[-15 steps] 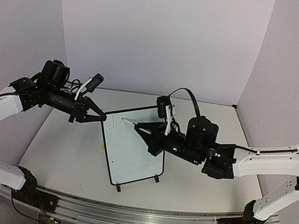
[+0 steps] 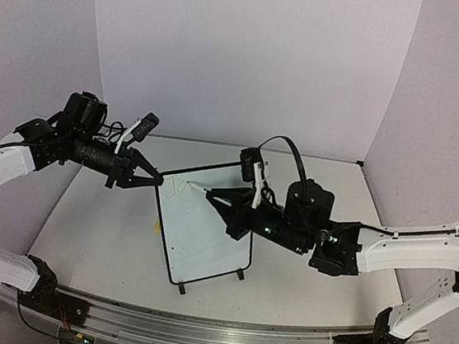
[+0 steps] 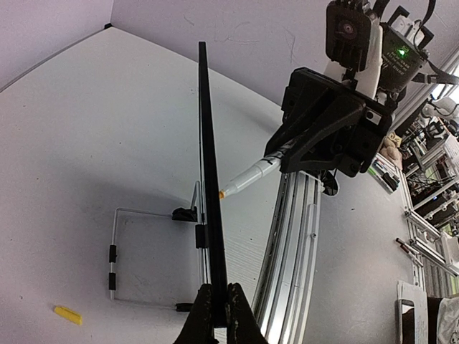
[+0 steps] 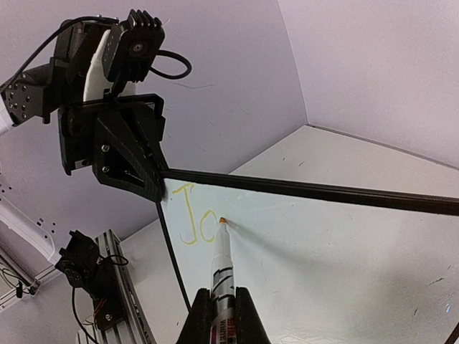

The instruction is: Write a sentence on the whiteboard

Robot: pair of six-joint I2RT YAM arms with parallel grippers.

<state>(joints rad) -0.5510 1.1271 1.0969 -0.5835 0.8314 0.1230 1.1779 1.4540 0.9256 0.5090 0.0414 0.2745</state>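
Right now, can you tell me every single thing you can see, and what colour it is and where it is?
whiteboard: one, white with black frame, upright mid-table
writing: one word begun, yellow, top corner of the board
marker: one, white with yellowish tip, tip at the board
yellow piece: one, yellow, on the table behind the board
wire stand: one, grey, behind the board
table: one, pale grey, under everything
left gripper: one, black, shut on the board's top corner
right gripper: one, black, shut on the marker
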